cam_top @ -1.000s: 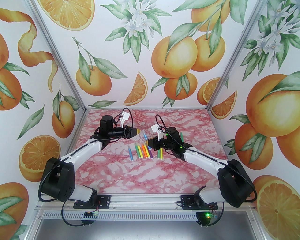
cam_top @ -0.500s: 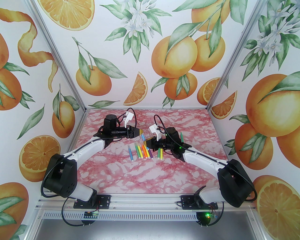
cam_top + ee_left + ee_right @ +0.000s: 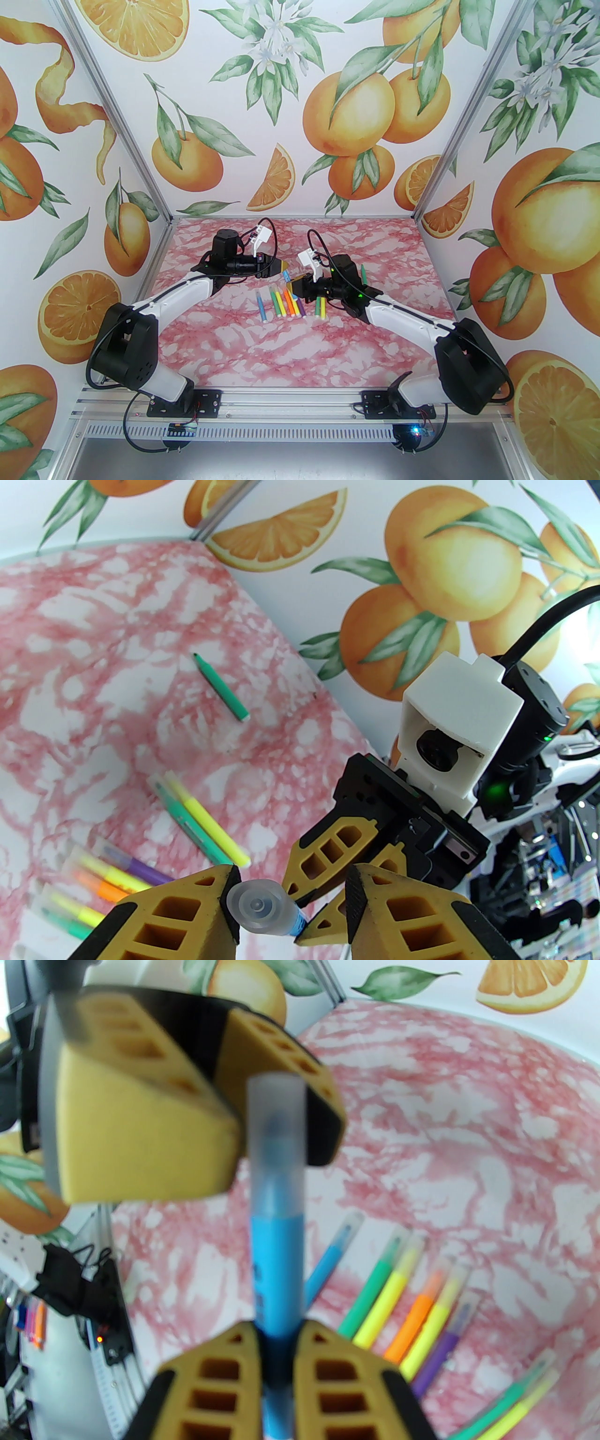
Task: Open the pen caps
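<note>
My right gripper [image 3: 279,1330] is shut on the barrel of a blue pen [image 3: 276,1264] and holds it above the table, cap end toward the left arm. The pen's translucent cap [image 3: 255,906] sits between the jaws of my left gripper [image 3: 290,892]. It touches one pad, with a gap to the other, so the left gripper is open. In the top view the left gripper [image 3: 284,267] and right gripper [image 3: 291,283] meet tip to tip over a row of several capped pens [image 3: 286,304].
A green and a yellow pen [image 3: 321,307] lie together right of the row, under the right wrist. A lone green pen [image 3: 220,686] with no cap lies farther back right on the pink marbled table [image 3: 234,337]. Printed walls close the back and sides.
The left arm has moved right toward the held blue pen, and its jaws have narrowed around the cap. The right gripper has kept hold of the pen and shifted slightly left.
</note>
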You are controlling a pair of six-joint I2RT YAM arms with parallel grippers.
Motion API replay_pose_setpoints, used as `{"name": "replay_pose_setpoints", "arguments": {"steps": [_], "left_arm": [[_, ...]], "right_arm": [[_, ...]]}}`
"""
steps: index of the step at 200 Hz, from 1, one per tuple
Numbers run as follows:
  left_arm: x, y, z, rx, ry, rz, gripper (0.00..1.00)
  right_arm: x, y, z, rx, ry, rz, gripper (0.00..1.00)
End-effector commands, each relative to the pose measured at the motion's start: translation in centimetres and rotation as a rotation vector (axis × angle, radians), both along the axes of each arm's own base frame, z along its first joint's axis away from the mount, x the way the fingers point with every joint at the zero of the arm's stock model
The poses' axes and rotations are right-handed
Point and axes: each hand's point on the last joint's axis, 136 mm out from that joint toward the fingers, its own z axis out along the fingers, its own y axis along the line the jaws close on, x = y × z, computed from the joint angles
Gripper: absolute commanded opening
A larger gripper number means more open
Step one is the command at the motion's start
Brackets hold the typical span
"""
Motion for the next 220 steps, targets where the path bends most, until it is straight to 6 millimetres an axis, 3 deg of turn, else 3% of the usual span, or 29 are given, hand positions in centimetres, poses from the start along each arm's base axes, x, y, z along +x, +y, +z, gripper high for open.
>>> {"name": "replay_pose_setpoints", "arguments": {"steps": [1, 101, 130, 150, 220], "left_arm": [[0.0, -0.6, 1.2, -0.014, -0.038, -0.033, 0.37], [0.4, -1.0, 0.7, -0.011, -0.019, -0.036, 0.14], [0.7, -1.0, 0.7, -0.008, -0.015, -0.024, 0.04], [1.0, -1.0, 0.7, -0.007, -0.009, -0.015, 0.0], [1.0, -1.1, 1.3, -0.019, -0.009, -0.019, 0.0]], "right_arm": [[0.3, 0.5, 0.8, 0.02, -0.048, 0.015, 0.0], [0.3, 0.3, 0.7, 0.018, -0.061, 0.004, 0.0], [0.3, 0.1, 0.5, 0.012, -0.062, -0.007, 0.26], [0.1, 0.1, 0.5, 0.017, -0.065, -0.005, 0.38], [0.3, 0.4, -0.5, 0.017, -0.042, 0.001, 0.42]]}}
